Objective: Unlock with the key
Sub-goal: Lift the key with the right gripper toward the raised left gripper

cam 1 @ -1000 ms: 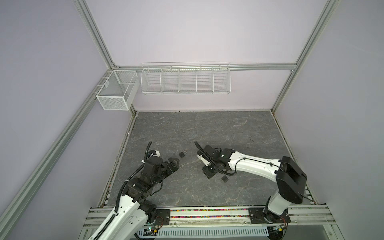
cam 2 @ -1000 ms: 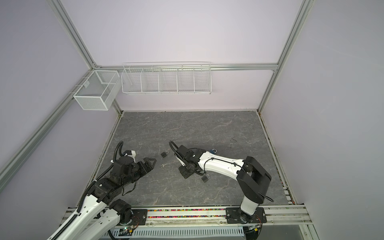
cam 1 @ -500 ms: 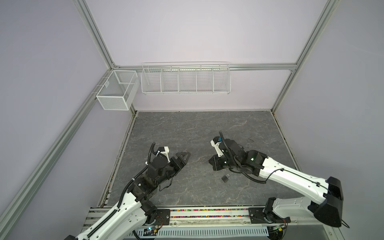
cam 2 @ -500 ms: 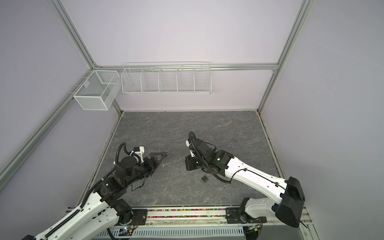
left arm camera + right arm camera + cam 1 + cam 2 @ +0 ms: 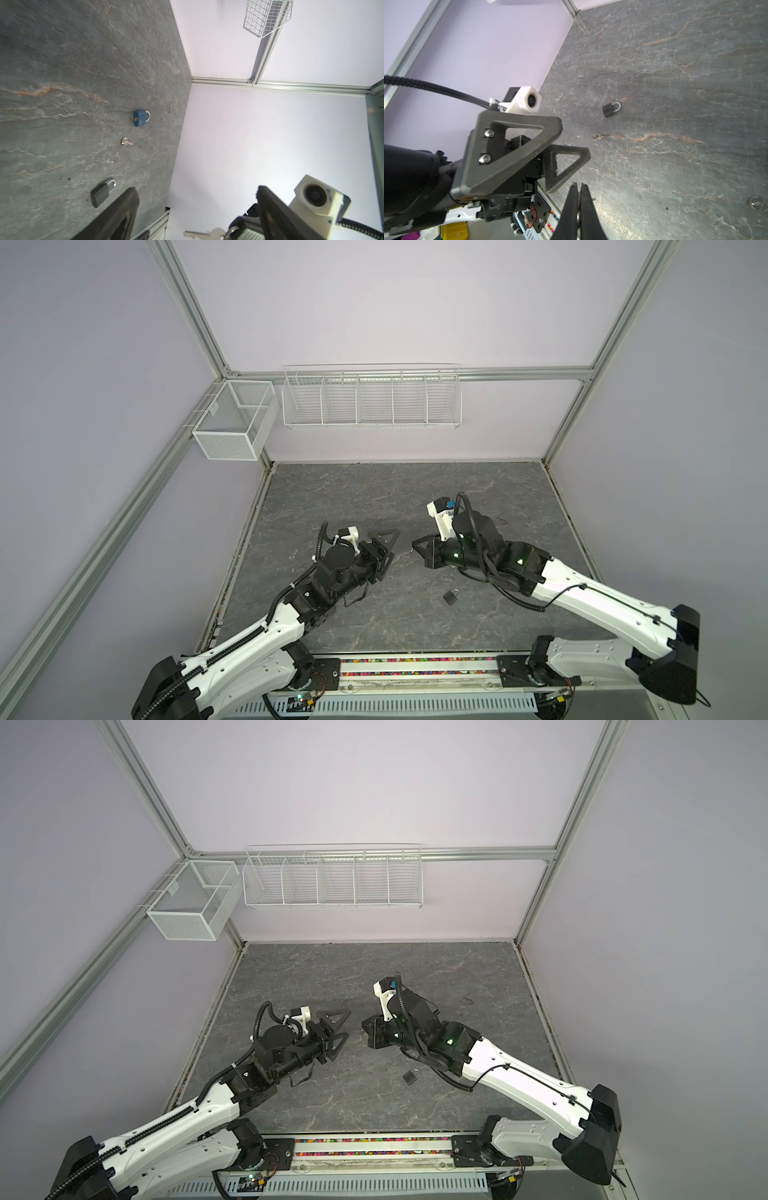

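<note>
**Two grippers meet, and one has the key**

Both top views show the left gripper (image 5: 395,546) (image 5: 349,1024) and the right gripper (image 5: 415,548) (image 5: 365,1025) near the middle of the frame. They sit tip to tip over the grey table (image 5: 374,489), close but not touching.

The left gripper's fingers (image 5: 508,153) stand wide apart, and nothing is between them. The right gripper's fingers (image 5: 571,207) are pressed tight together.

The silver key (image 5: 207,233) shows at the bottom of the left wrist view, a bit right of the middle. It is up in the air in front of the pale wall, with a ring on its round end. It sticks out from the right gripper, which pinches it. In the right wrist view only a thin shiny bit shows between those fingers.

A black padlock (image 5: 451,596) (image 5: 411,1076) lies flat on the table. In both top views it is low in the frame, a bit right of the middle, just under the right arm. In the left wrist view the black padlock (image 5: 102,193) is at the lower left, beside one finger.

A blue padlock (image 5: 141,118) lies near the middle of that view. A small loose key (image 5: 126,142) lies on the table between the two padlocks.

The right wrist view shows a second black padlock (image 5: 611,109) above the middle of the frame, past the left gripper (image 5: 574,141). A small key on a ring (image 5: 598,136) lies near it.
</note>
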`<state>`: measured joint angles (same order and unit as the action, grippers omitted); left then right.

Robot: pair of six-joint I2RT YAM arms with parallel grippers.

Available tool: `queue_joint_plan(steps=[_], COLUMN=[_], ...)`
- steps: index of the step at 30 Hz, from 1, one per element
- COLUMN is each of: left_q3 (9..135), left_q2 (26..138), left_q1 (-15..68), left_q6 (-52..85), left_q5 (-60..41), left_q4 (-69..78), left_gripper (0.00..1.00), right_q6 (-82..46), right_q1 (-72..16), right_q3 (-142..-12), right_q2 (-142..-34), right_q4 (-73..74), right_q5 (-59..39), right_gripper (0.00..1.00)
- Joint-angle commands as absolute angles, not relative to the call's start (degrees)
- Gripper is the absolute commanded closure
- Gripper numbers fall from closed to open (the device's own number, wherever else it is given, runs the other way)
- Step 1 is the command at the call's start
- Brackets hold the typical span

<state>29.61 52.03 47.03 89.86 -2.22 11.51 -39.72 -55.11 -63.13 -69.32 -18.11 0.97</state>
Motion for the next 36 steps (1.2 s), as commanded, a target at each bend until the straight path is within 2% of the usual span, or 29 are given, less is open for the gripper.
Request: queue_joint_plan(steps=[1,9,29,33,36], left_q3=[31.7,32.1,29.2,28.1,27.1], left_q2=[52.7,53.2,50.5,50.3,49.8], left_q1=[47.6,48.3,48.4,48.4,48.4], left_q6=[95.8,102.3,107.1,108.1,108.5], left_q5=[-0.6,-0.1,4.6,5.8,6.9], left_q4=[17.1,20.8,26.3,27.0,26.4], left_gripper=[0.11,0.11,0.14,0.17,0.26], right_q6=[-41.1,-40.6,-41.3,-41.6,-41.3], right_q1=[-54.8,-54.9,-55.8,-56.2,-56.2], right_q3=[-64.1,-65.1,-65.8,-64.8,-64.4], right_q2=[-69.2,-71.2,-75.9,-75.1,-74.4], right_q4=[-12.0,-7.2,-1.8,-2.4,-2.7], right_q5=[-0.2,-0.2,-1.0,0.3,0.1], right_gripper=[0.93,0.93,0.93,0.93,0.93])
